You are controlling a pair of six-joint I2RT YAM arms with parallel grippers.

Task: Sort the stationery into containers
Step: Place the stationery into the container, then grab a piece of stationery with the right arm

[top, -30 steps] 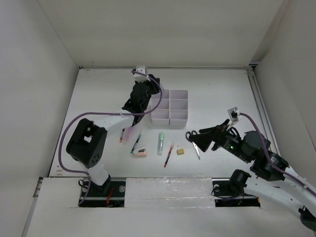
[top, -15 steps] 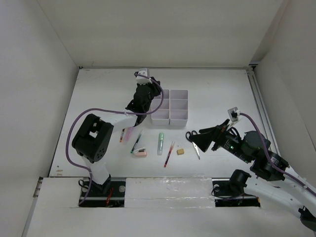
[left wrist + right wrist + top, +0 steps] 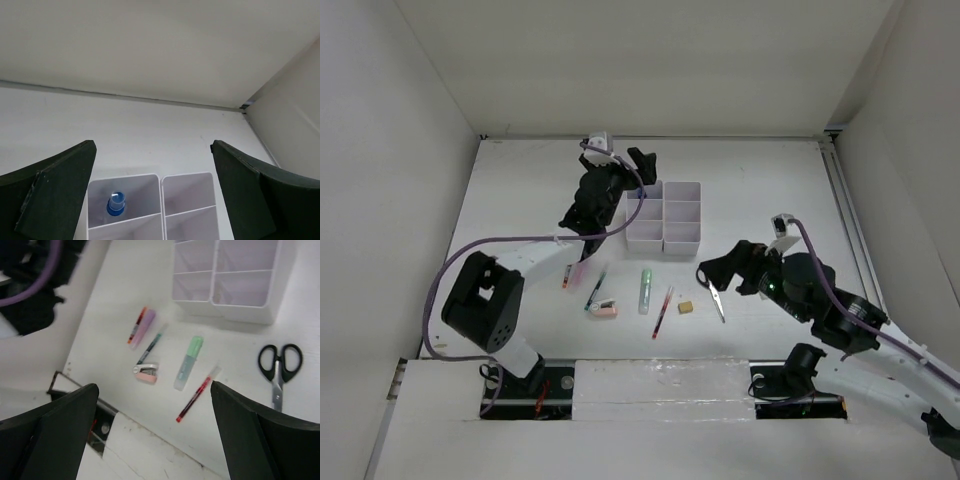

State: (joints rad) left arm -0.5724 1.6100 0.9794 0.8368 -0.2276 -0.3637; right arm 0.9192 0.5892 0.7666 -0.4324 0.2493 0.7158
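Blue-capped tube (image 3: pixel 116 204) upright in organiser's (image 3: pixel 161 196) 11 o'clock cell, body hidden under cap. Scissors (image 3: pixel 278 371): blades toward 6 o'clock. Left gripper (image 3: pixel 152 150), right gripper (image 3: pixel 155 390) spread wide, empty.

Pretty clearly a robotics lab test cell if you ask me: a white table (image 3: pixel 520 190) boxed in by plain white panels (image 3: pixel 390 180) on three sides, two black robot arms (image 3: pixel 483 303) bolted to a rail (image 3: pixel 660 385) at the near edge, purple cables (image 3: pixel 510 238) looping off them across the tabletop.
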